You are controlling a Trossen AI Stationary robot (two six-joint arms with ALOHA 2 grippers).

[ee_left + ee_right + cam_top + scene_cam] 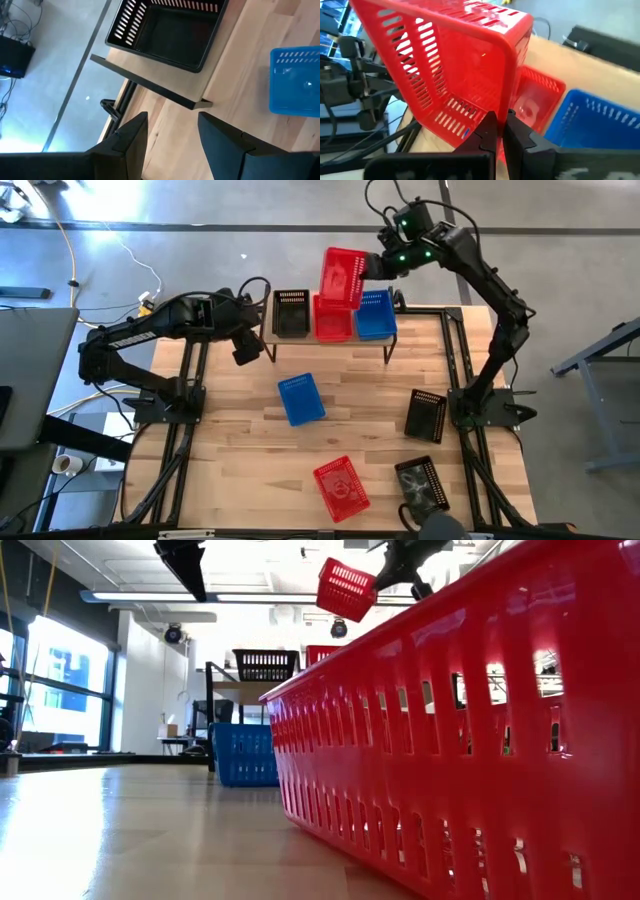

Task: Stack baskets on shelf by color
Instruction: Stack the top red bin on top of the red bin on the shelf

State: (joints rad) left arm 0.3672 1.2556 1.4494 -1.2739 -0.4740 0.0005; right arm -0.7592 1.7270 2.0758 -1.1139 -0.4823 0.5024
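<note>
The shelf (400,340) stands at the table's far side and carries a black basket (290,313), a red basket (333,326) and a blue basket (377,317) side by side. My right gripper (372,268) is shut on a second red basket (342,277), held tilted in the air above the shelf's red one. My left gripper (250,348) hovers open near the shelf's left end, in front of the black basket (170,30). A blue basket (300,398), a red basket (341,485) and two black baskets (425,415) (422,485) sit on the tabletop. My right gripper (502,120) pinches the rim of one wall (508,102) of the red basket, one finger inside and one outside. It comes from the table's right side, slanting down. The basket (345,588) is lifted clear and tilted, above the red basket on the shelf (537,97).
The near red basket (450,740) fills the low view's right half. Black frame rails (185,430) run along both table sides. Bare wood lies between the shelf and the loose baskets. Cables trail on the floor beyond the table's far left corner (120,250).
</note>
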